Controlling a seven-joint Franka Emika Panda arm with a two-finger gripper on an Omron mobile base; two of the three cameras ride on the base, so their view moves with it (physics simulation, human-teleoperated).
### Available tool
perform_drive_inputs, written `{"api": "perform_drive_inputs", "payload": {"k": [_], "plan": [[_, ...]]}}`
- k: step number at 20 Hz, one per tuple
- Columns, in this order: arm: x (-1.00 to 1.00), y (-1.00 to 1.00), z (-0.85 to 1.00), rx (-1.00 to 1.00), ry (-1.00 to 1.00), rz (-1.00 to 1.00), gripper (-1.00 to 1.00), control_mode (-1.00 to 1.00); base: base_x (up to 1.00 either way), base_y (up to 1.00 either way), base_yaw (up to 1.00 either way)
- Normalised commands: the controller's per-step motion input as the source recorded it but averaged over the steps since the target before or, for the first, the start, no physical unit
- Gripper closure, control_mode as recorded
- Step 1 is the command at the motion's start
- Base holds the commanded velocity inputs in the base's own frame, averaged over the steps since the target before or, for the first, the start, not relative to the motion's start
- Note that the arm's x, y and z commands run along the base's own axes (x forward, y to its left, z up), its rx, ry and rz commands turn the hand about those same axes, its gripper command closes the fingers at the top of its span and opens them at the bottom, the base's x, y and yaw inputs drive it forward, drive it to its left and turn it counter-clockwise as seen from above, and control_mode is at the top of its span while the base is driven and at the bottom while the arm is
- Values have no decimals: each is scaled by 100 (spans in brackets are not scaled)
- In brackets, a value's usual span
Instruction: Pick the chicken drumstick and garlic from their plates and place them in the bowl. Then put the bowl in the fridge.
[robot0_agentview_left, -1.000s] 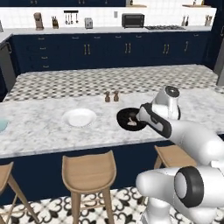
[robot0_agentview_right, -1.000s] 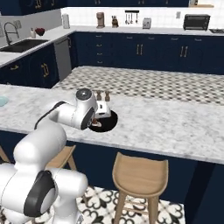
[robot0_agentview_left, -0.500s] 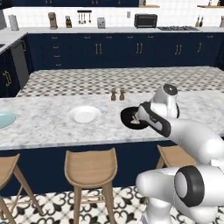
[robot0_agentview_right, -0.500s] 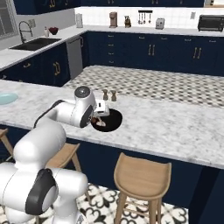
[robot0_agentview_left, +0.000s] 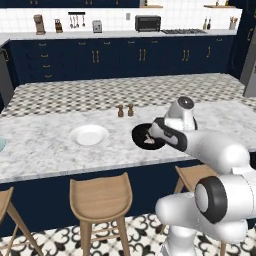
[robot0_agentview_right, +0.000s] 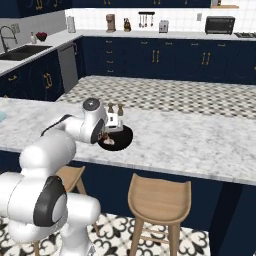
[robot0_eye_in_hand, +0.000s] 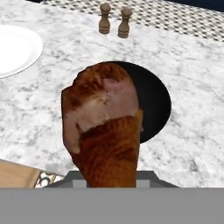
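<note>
White plate at left, bare. I've got the chicken drumstick clamped in my gripper, hanging just above the black bowl on the marble island counter. It looks light, stiff, probably greasy, so a slip is the risk. Grip seems to sit on the narrow bone end with the meaty end hanging toward the bowl; I'd hold there. Salt and pepper shakers are behind the bowl.

The bench looks like polished grey-veined white marble. The chicken drumstick has a rough, browned, mottled skin. The bowl is matt black, the white plate smooth and glossy. The stools and two shakers look wooden
</note>
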Motion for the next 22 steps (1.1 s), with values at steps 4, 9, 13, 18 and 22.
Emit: {"api": "perform_drive_inputs", "payload": {"k": [4,9,13,18,22], "plan": [[99,-9,-34,3,18,0,100,-100,0,0,0],[90,-2,-60,3,12,0,100,-100,0,0,0],[59,0,-62,0,7,0,100,-100,0,0,0],[36,0,-53,0,5,0,100,-100,0,0,0],[44,14,-31,0,4,0,100,-100,0,0,0]]}}
